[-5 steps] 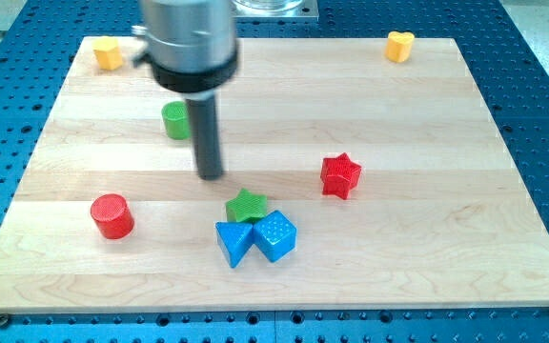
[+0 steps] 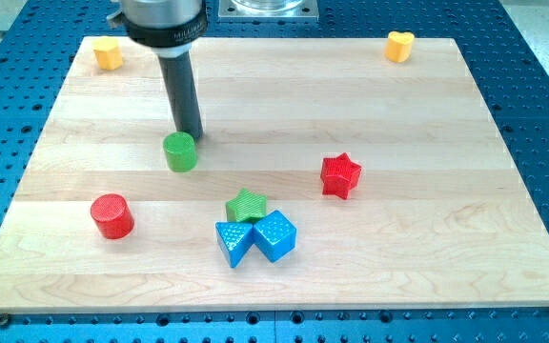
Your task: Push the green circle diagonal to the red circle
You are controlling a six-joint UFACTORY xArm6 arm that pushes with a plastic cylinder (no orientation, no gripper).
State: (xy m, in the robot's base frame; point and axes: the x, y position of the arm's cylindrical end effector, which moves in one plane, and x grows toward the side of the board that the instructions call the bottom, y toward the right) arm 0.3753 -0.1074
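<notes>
The green circle [image 2: 180, 151] sits left of the board's middle. My tip [image 2: 191, 134] touches its upper right edge, just above it in the view. The red circle [image 2: 112, 215] lies lower left, apart from the green circle, down and to the view's left of it.
A green star [image 2: 246, 205], a blue triangle [image 2: 233, 241] and a blue cube [image 2: 275, 235] cluster at lower centre. A red star [image 2: 340, 175] lies to the right. A yellow block [image 2: 109, 53] sits at the top left and a yellow heart [image 2: 400, 45] at the top right.
My tip has moved up and to the left, round behind the green circle. The green circle has slid down the view, toward the red circle's side.
</notes>
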